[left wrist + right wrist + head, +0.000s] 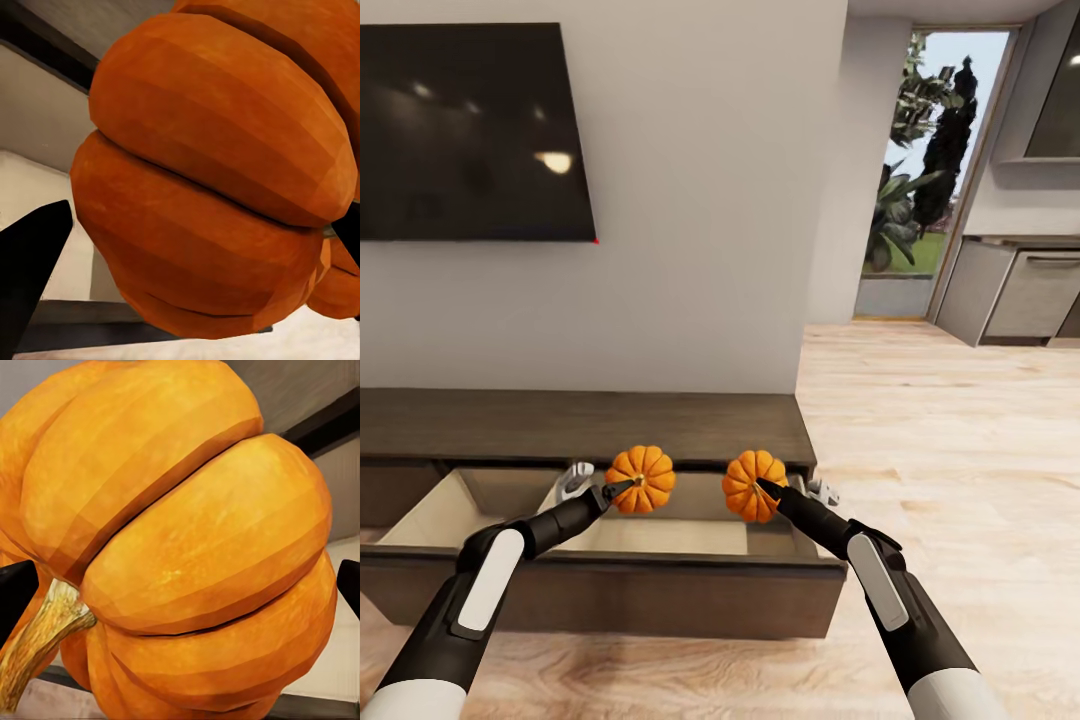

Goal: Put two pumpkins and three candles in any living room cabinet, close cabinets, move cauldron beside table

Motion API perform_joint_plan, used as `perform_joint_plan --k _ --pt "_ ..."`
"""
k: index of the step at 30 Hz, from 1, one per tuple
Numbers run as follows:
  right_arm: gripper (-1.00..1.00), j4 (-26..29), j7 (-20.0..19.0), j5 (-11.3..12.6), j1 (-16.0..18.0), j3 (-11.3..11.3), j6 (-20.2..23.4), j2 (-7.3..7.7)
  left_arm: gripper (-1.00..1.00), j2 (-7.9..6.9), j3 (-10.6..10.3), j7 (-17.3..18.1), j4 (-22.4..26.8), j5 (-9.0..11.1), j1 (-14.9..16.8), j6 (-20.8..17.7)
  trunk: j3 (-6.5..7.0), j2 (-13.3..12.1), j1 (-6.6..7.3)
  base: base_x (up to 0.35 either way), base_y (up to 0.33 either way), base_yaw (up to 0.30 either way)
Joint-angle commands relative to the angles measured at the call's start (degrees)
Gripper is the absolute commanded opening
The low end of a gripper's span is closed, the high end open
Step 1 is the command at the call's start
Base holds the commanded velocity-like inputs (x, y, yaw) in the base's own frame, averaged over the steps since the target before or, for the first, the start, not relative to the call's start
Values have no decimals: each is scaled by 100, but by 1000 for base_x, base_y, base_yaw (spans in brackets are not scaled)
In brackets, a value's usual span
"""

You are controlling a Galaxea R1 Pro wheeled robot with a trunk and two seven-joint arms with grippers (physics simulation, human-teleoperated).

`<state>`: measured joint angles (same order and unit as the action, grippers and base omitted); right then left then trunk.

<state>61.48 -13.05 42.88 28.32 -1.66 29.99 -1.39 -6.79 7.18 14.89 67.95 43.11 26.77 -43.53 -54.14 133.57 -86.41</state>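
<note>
- The wall (700, 200) is pale and carries a dark television (470, 130) at the upper left of the head view; on the right an opening shows plants outside.
- The floor (960, 450) is of light wood.
- The cabinet (580, 425) is long, low and dark brown. Its drawer (610, 590) is pulled out toward the robot and shows a pale interior.
- The left gripper (615, 490) holds the left pumpkin (641, 479) above the open drawer; in the left wrist view the orange ribs (217, 172) sit between the two dark fingers.
- The right gripper (765, 490) holds the right pumpkin (753, 485) just beside the first one, also above the drawer. The right wrist view shows its tan stem (45, 630).
</note>
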Motion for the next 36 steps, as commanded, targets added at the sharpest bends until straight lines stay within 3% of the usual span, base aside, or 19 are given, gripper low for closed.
perform_joint_plan --k 1,6,15,25,27,31,36 --pt "-100 4 -10 37 2 8 21 -2 -100 2 12 18 2 14 4 -25 -23 44 -21 0 0 0" --pt "-100 4 -12 24 1 6 -3 -6 -100 2 5 6 -1 24 4 280 -113 245 -131 0 0 0" --pt "-100 4 -13 18 0 4 -10 -2 -100 -4 -11 1 -1 17 4 353 -275 605 -329 0 0 0" --pt "-100 0 2 34 2 8 -1 -2 -100 -7 -47 2 7 8 4 353 -275 605 -329 3 -1 0" --pt "-100 3 102 35 2 5 4 -5 -100 -7 -52 -106 7 8 4 353 -275 605 -329 130 -92 0" --pt "-100 4 532 50 9 -2 -2 -28 -100 -7 -43 -662 53 39 4 350 -275 605 -329 79 -61 0" --pt "-100 -2 695 45 23 -114 -9 -122 -100 -7 -37 -910 84 70 4 345 -275 605 -329 11 -8 0"
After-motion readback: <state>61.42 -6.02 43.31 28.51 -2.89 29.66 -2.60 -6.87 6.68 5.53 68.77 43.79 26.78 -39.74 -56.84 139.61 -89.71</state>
